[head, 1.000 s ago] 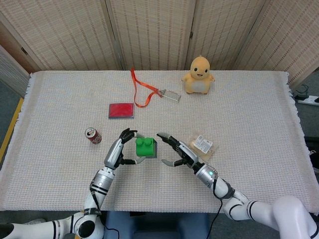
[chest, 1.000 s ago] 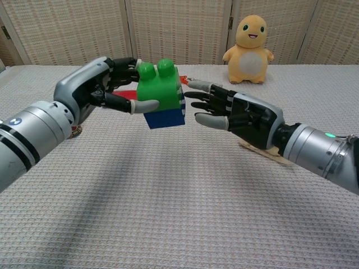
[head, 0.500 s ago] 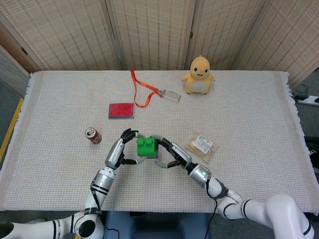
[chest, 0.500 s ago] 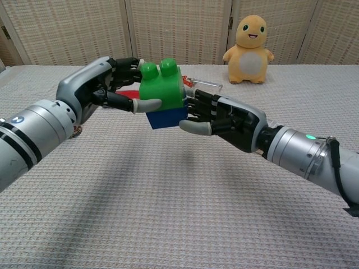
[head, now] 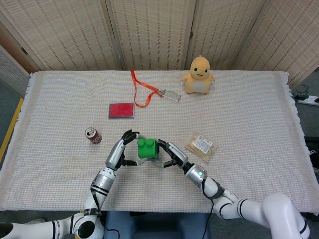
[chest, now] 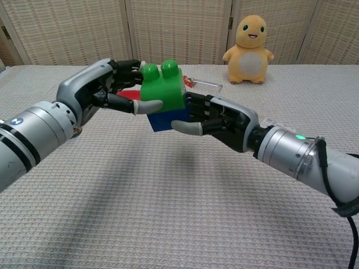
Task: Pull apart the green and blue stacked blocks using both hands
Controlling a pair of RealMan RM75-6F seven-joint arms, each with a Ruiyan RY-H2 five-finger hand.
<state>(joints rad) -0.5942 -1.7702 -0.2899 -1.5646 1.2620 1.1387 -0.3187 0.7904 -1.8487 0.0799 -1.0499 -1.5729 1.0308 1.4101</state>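
Note:
A green block [chest: 161,88] sits stacked on a blue block [chest: 166,119], both held in the air above the table. My left hand [chest: 101,89] grips the green block [head: 147,148] from the left, thumb and fingers around it. My right hand [chest: 216,119] closes on the blue block from the right, thumb across its near side and fingers against its side. In the head view the left hand [head: 119,151] and right hand [head: 172,155] meet around the stack near the table's front middle. The blocks are still joined.
A yellow plush toy [head: 198,75] sits at the back. An orange lanyard with a clear badge [head: 149,93], a red card case [head: 121,110], a soda can [head: 93,135] and a snack packet [head: 202,145] lie on the woven cloth [head: 249,114].
My right hand moved left from an open gap beside the stack and closed its fingers on the blue block. The left hand kept its hold, and the stack shifted slightly right.

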